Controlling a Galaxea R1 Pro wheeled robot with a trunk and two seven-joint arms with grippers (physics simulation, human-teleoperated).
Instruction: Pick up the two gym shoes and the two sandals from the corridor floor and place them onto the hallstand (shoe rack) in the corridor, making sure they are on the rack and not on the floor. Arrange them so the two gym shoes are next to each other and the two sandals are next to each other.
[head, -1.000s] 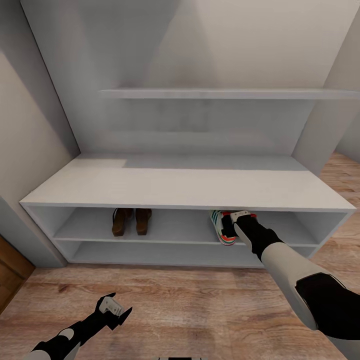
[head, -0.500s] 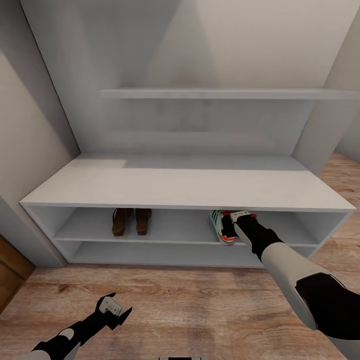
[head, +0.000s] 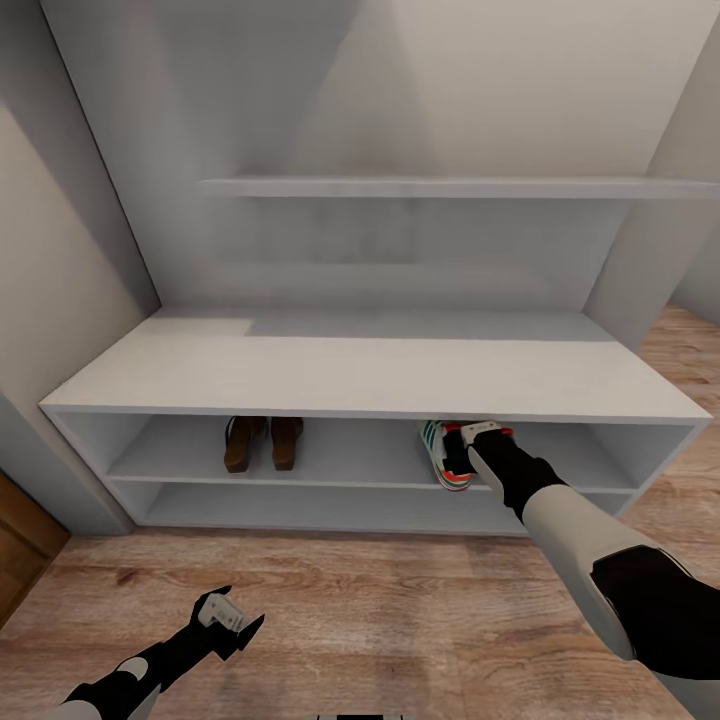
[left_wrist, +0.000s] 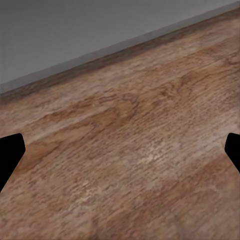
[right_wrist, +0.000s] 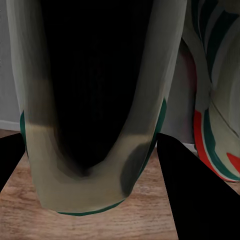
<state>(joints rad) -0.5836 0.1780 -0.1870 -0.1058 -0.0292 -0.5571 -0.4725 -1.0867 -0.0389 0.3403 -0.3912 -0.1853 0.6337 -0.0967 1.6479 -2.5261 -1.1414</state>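
White gym shoe (head: 443, 453) unmoved in right hand (head: 484, 434)

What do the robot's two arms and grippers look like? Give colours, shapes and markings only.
Both arms have smooth white shells joined by black segments. The right gripper has a black wrist and a small white plate. The left gripper has pointed black fingers and a white patch.

A corridor alcove is shown. Pale grey walls (head: 60, 270) are seen at either side, and the area is evenly and softly lit. Light brown wood-grain plank flooring (head: 400, 610) is laid across the foreground and continues at the far right. A brown wooden panel (head: 22, 545) is seen at the lower left edge, beside the wall.
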